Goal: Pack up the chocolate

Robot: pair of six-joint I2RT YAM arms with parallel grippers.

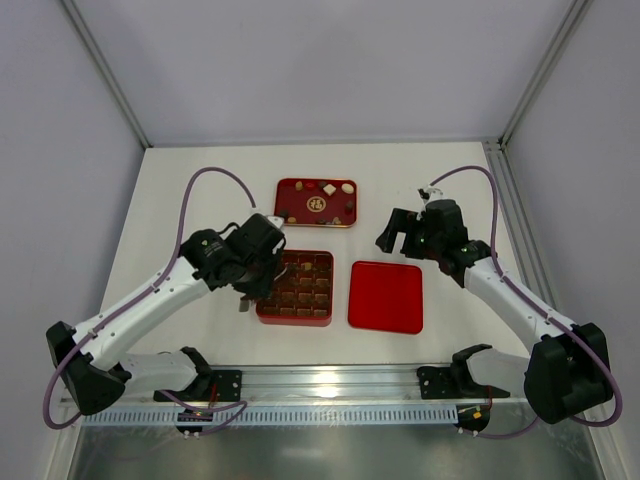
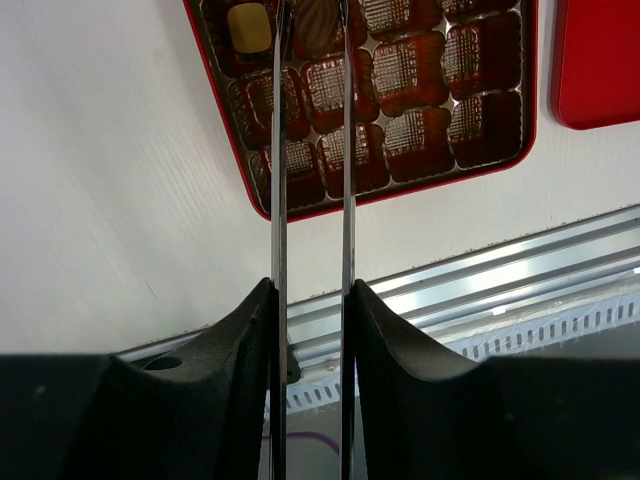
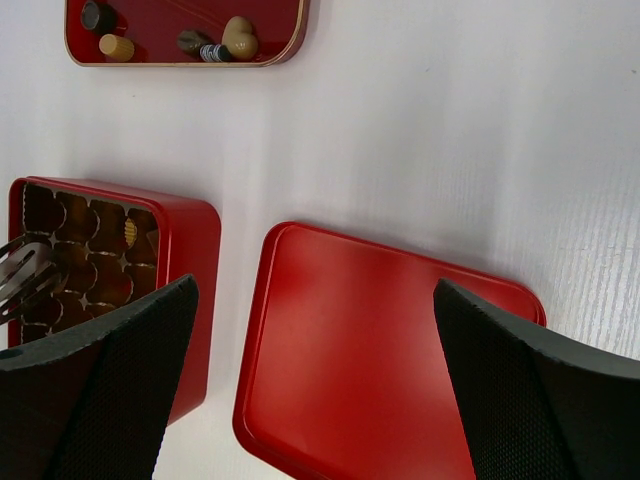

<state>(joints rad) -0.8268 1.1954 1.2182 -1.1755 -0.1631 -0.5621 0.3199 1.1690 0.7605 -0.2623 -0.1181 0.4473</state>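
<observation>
Early days, by the look of the box [image 1: 295, 288] at mid-frame in the top view: only a tan piece [image 2: 248, 28] seated in a cell at upper left of the left wrist view, perhaps one or two more along that row, nearly every other cell bare. Over that same row, left pincer [image 2: 311, 40] narrowly parted, a dark piece [image 2: 318, 18] between its ends; gripped or loose, cannot tell. Right of centre, right pincer [image 1: 398, 234] spread wide and holding nothing, just above the lid [image 1: 386, 296]. Bulk of the chocolate [image 1: 330, 187] loose in the tray [image 1: 276, 203] at upper centre of the desk [image 1: 400, 170]. Left to do, likely: many more trips, then the lid on.
</observation>
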